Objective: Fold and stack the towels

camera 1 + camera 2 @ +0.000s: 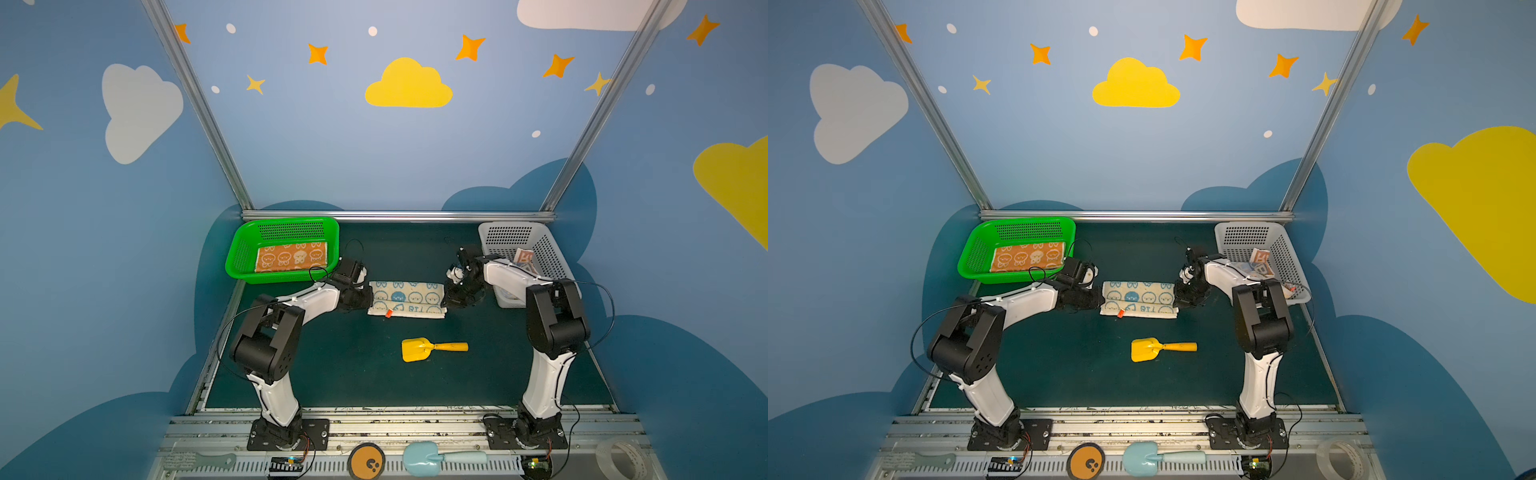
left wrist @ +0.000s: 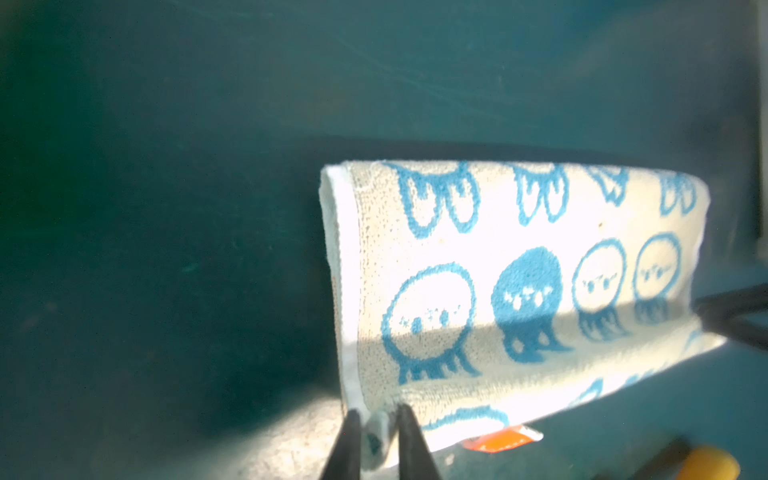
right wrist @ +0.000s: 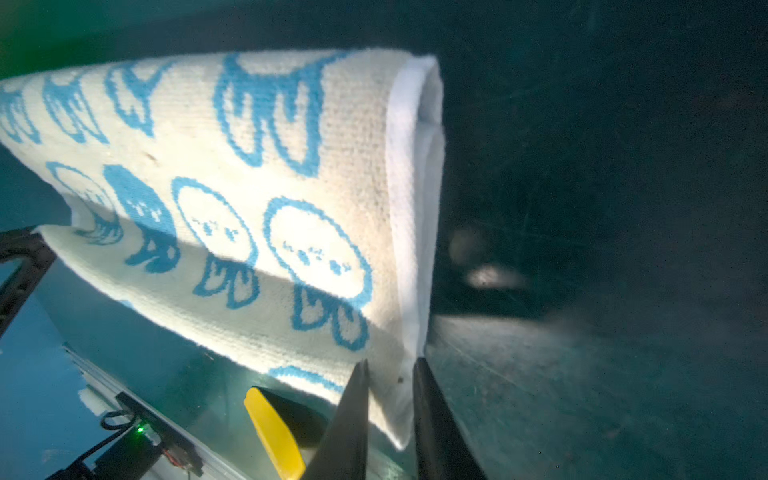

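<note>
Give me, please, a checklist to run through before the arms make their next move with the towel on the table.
1. Blue-faced towel folded evenly: under layer sticks out along the near edge, not ok.
2. Left gripper free of the towel: a corner sits between its jaws, cannot tell.
3. Right gripper free: same, cannot tell.
4. Orange towel flat in green basket: ok.
5. Yellow shovel apart from the folded towel: ok.
6. Lettered towel folded: bunched in white basket, not ok.
</note>
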{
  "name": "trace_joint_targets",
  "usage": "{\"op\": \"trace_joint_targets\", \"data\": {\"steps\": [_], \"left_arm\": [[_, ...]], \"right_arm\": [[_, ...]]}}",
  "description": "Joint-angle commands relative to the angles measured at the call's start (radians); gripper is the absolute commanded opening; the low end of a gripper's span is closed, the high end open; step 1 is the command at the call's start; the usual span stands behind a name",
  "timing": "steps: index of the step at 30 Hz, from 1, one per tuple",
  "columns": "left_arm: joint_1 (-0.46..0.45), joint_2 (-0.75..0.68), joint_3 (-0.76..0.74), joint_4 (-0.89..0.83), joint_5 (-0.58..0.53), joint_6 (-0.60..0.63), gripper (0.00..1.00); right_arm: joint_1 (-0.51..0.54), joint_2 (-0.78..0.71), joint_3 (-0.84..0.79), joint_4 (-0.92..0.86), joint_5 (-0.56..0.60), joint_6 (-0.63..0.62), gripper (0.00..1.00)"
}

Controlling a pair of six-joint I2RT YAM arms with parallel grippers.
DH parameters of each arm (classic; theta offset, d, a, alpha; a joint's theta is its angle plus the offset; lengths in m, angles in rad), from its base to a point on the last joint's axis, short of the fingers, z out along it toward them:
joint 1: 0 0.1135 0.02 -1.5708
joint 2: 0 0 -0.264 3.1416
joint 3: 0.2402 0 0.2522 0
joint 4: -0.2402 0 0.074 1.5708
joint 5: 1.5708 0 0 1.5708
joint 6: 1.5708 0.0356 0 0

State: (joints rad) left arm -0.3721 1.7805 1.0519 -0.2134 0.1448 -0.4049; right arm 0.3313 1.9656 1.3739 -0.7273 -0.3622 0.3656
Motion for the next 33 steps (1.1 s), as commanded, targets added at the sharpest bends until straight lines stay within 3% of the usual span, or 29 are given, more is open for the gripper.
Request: {"op": "trace_joint_targets", "data": {"steps": [1,2,4,6,7,8,13,15,21,27,33], "left_arm": [[-0.011,-0.061,0.035,-0.042,-0.025,0.013,0.31],[-0.013,-0.084,0.045,-0.059,-0.035,0.012,0.43],[-0.019,-0.125,0.065,-0.083,-0.048,0.008,0.55],[-0.028,-0.157,0.086,-0.088,-0.042,-0.005,0.78],[-0.031,-0.167,0.096,-0.081,-0.032,-0.022,0.96],[-0.034,-0.171,0.105,-0.062,-0.006,-0.049,0.99],[-0.034,-0.078,0.116,0.123,0.220,-0.229,0.99],[-0.040,-0.030,0.102,0.179,0.255,-0.278,1.00],[-0.051,0.027,0.015,0.238,0.255,-0.314,0.99],[-0.047,0.043,-0.091,0.276,0.240,-0.315,1.00],[-0.031,0.021,-0.070,0.206,0.227,-0.254,0.99]], "right_arm": [[0.009,-0.054,0.005,-0.035,0.014,-0.007,0.46],[0.014,-0.075,0.011,-0.047,0.021,-0.008,0.52],[0.018,-0.113,0.023,-0.064,0.029,-0.007,0.64],[0.019,-0.139,0.041,-0.072,0.017,0.000,0.73],[0.020,-0.146,0.052,-0.070,0.001,0.012,0.75],[0.021,-0.149,0.058,-0.057,-0.021,0.024,0.78],[0.024,-0.129,0.016,0.104,-0.218,0.134,0.84],[0.032,-0.109,-0.012,0.169,-0.277,0.179,0.84],[0.047,-0.070,-0.110,0.285,-0.327,0.237,0.84],[0.043,-0.032,-0.171,0.288,-0.287,0.215,0.84],[0.036,-0.043,-0.159,0.267,-0.291,0.194,0.84]]}}
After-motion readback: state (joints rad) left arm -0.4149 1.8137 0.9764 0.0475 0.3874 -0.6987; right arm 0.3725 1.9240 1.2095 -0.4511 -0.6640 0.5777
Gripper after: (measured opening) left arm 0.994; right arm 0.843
